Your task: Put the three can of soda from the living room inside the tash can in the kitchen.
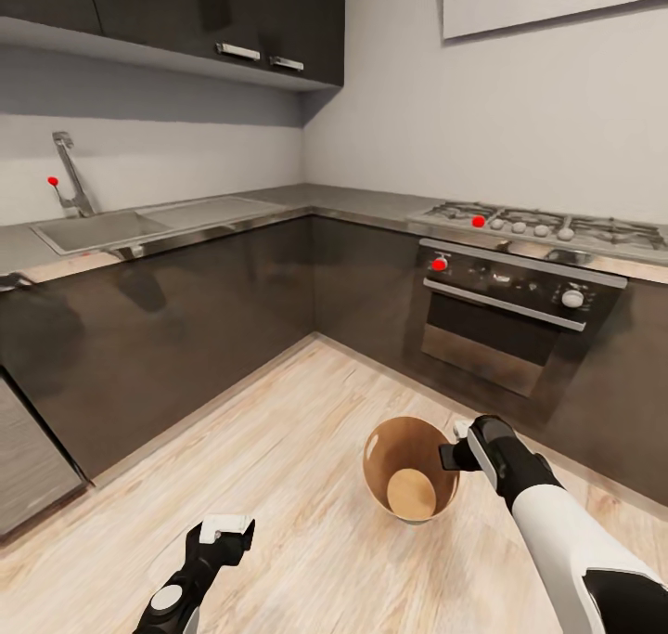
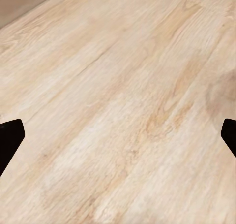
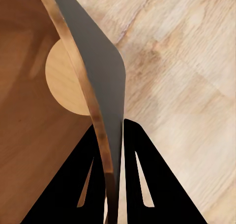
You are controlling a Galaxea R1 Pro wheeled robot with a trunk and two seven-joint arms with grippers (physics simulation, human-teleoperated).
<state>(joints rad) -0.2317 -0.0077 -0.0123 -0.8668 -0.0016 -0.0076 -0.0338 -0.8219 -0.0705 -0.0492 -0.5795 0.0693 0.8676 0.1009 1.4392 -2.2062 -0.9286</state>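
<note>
Right hand [image 1: 461, 455] pinches the bucket [image 1: 390, 467] by its rim above the floor [image 1: 278, 485]. Keep the bucket level; avoid tilting. Left hand [image 1: 223, 532] is spread, empty.

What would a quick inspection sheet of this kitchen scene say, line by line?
Surface: light wood plank floor, bare where visible.
Job's things: trash can held above the floor, coppery inside, no cans seen in it.
Clutter: nothing seen.
Grippers: right gripper pinches the trash can's rim, one finger on each side of the wall; left gripper open over the floor, holding nothing.
Cables: nothing seen.
Surroundings: dark cabinets, sink with faucet, gas hob above an oven.
</note>
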